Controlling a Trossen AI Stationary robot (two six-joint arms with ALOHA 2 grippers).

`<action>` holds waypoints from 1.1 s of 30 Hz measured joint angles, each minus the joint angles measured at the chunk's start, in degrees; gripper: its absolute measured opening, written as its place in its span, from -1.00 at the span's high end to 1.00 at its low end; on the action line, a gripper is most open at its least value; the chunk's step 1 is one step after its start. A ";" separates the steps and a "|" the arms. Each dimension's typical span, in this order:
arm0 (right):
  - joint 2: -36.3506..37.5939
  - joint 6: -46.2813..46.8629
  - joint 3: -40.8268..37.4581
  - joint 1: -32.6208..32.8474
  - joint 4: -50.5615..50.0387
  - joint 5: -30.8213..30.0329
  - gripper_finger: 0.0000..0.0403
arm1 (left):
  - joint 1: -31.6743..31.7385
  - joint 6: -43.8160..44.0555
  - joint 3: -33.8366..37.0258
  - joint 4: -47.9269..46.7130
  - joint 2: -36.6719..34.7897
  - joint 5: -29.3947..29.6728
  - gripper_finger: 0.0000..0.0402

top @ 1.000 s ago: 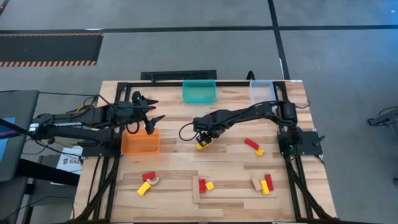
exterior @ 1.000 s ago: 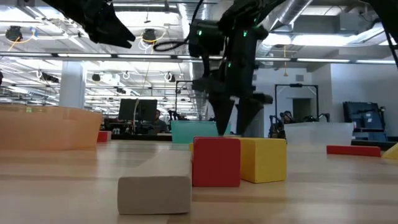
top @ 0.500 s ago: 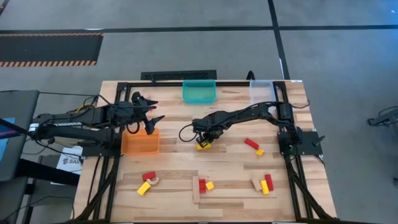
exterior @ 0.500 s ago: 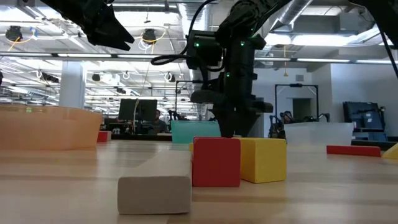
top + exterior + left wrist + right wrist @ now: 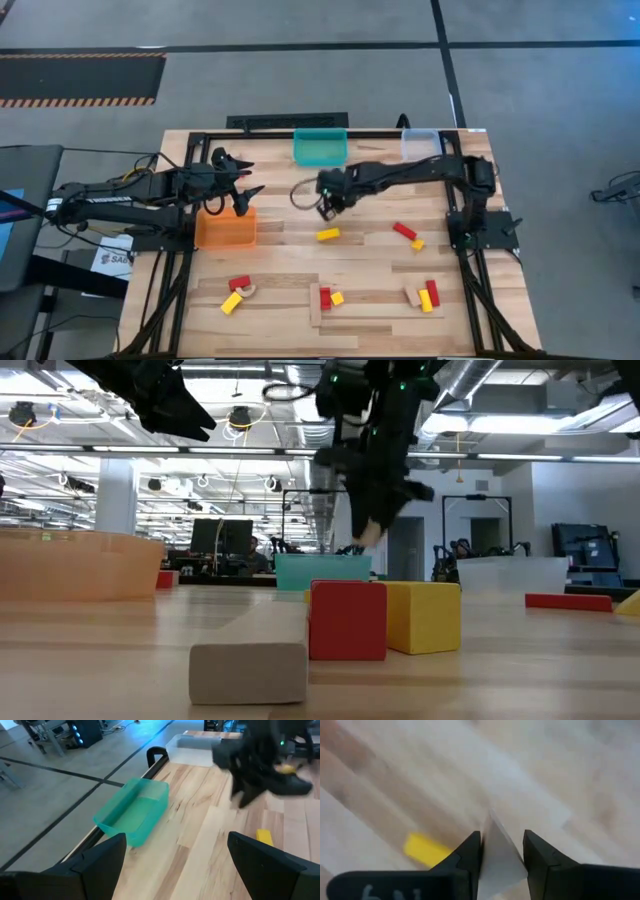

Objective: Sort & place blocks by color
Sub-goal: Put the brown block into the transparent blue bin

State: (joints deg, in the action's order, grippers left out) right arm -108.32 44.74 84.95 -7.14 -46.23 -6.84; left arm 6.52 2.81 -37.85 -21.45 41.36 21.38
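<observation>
Our right gripper (image 5: 325, 205) hangs above the middle of the desk (image 5: 370, 255), and its fingers (image 5: 470, 851) are narrow, closed on a pale block (image 5: 496, 854) that stands up between them. In the low view the pale piece sticks out below the jaws, clear of the desk.

The relation that matters next is where this block must go. The clear bin (image 5: 420, 145) lies at the far right corner, the teal bin (image 5: 320, 147) at the far edge just beyond the gripper, so the teal one is nearer. Which bin takes pale wood, we cannot tell.

A yellow block (image 5: 328, 235) lies on the desk just in front of the gripper. Our left gripper (image 5: 240, 178) waits wide above the orange bin (image 5: 226, 230).
</observation>
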 joint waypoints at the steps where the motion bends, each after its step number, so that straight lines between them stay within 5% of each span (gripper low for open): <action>1: 0.91 -0.77 0.00 -0.96 1.31 -0.66 0.41 | 0.00 0.00 0.00 0.22 0.00 0.07 -0.68; 16: 0.26 -17.32 0.21 -18.74 27.95 -0.36 0.42 | -0.02 3.92 0.00 0.81 0.00 1.75 -0.68; 33: -7.27 -21.21 2.55 -25.24 26.48 2.46 0.29 | 0.50 7.39 0.00 0.10 0.02 3.20 -0.68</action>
State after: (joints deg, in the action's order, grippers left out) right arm -115.59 23.53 87.50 -32.38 -19.75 -4.37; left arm 7.03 10.20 -37.85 -21.36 41.39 24.58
